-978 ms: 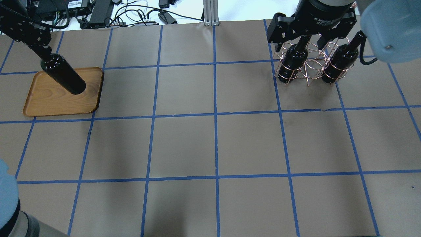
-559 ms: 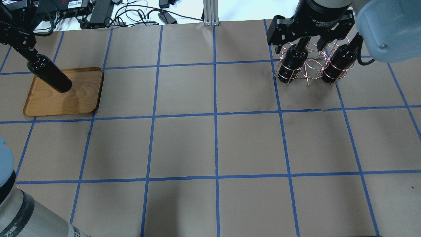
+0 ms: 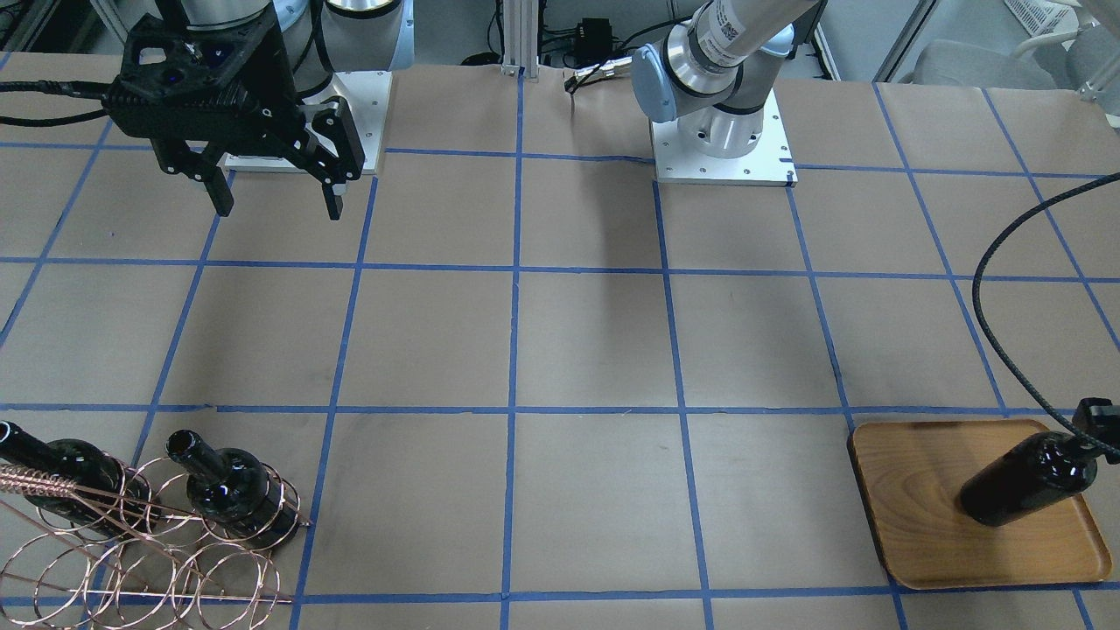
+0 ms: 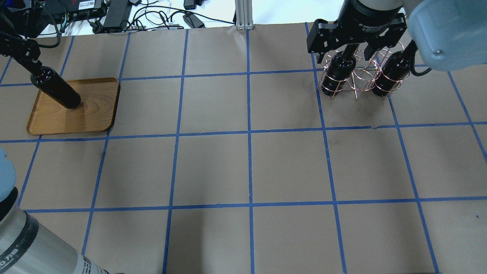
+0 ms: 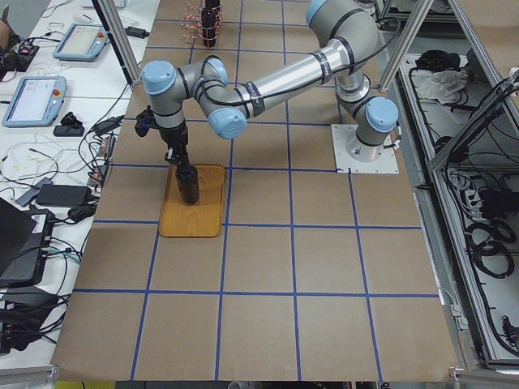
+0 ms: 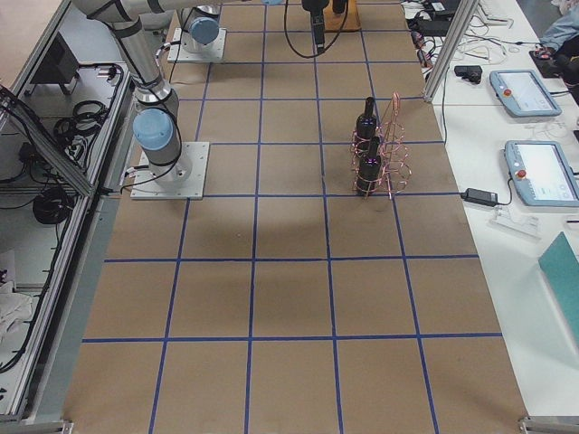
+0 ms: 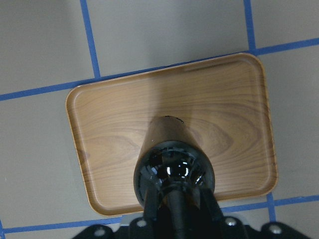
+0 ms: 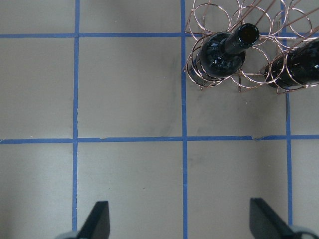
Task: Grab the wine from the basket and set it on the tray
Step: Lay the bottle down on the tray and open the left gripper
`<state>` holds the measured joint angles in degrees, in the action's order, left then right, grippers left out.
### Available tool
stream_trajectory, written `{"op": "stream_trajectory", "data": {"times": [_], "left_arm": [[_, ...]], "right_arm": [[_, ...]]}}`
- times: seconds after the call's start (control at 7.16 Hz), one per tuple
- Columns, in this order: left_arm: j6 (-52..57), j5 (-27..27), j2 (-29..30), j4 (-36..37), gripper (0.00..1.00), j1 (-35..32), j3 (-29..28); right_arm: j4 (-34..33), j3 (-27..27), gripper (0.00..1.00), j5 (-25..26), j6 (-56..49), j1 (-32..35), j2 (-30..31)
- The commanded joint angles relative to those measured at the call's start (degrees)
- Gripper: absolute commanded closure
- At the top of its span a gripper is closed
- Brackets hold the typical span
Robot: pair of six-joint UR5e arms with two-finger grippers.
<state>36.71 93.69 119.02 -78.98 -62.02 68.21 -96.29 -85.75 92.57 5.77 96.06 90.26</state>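
Note:
My left gripper [image 4: 31, 65] is shut on the neck of a near-black wine bottle [image 4: 58, 92] and holds it almost upright over the wooden tray [image 4: 95, 118]. The bottle's base is at the tray's surface; I cannot tell whether it touches. The left wrist view looks down the bottle [image 7: 172, 167] onto the tray [image 7: 109, 129]. The copper wire basket [image 4: 355, 79] stands at the far right with two more bottles [image 4: 338, 71] [image 4: 392, 74] in it. My right gripper [image 4: 355, 42] is open and empty, high above bare table on the near side of the basket [image 8: 239, 74].
Brown paper with blue tape grid lines covers the table [image 4: 247, 167]. Cables and power bricks [image 4: 125, 13] lie beyond the far edge. The left arm's cable [image 3: 993, 297] hangs above the tray. Both robot bases [image 3: 722, 149] stand at the robot's side.
My left gripper has moved toward the far left and down, so the bottle is more upright and lower over the tray. The right gripper stays open above bare table on the near side of the basket, shifted slightly.

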Motion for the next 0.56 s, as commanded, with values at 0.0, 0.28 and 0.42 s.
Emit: {"op": "stream_trajectory", "data": {"times": [0.0,0.28,0.42], "left_arm": [[0.1,-1.0,0.5,0.1,1.00,0.4,0.0],[0.1,-1.9,0.5,0.1,1.00,0.8,0.0],[0.3,-1.9,0.6,0.2,0.79,0.8,0.0]], "right_arm": [[0.4,0.0,0.00,0.0,-0.1,0.0,0.0],[0.3,0.0,0.00,-0.3,-0.1,0.0,0.0],[0.3,0.0,0.00,-0.3,-0.1,0.0,0.0]]}}
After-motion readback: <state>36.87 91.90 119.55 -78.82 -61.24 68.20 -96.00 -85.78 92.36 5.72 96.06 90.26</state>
